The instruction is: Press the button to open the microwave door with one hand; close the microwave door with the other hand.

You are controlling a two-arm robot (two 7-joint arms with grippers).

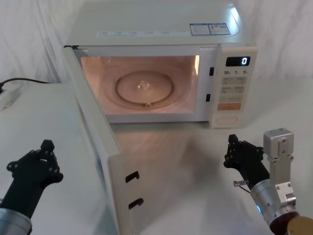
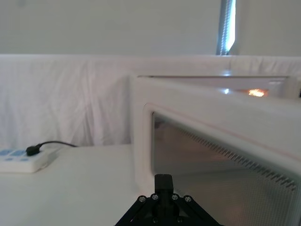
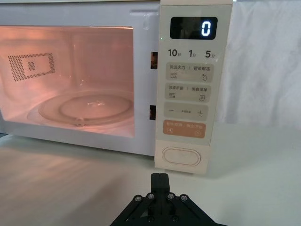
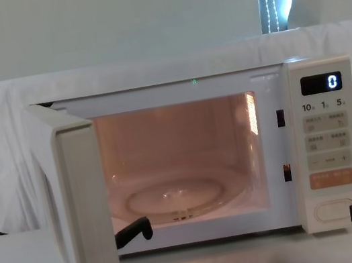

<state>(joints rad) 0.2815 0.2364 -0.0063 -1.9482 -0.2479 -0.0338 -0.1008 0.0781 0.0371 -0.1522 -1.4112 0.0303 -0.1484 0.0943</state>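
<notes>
Closing comes next: the microwave door [image 1: 95,147] stands wide open, so the left gripper [image 1: 41,159], fingers pressed together, should push its outer face steadily; right gripper [image 1: 239,152] rests shut near the button [image 1: 226,119].

A staged test lab: white draped cloth [image 4: 3,155] hangs behind the boxy cream countertop microwave [image 4: 248,153], with a white power strip [image 2: 21,160] to its left.
</notes>
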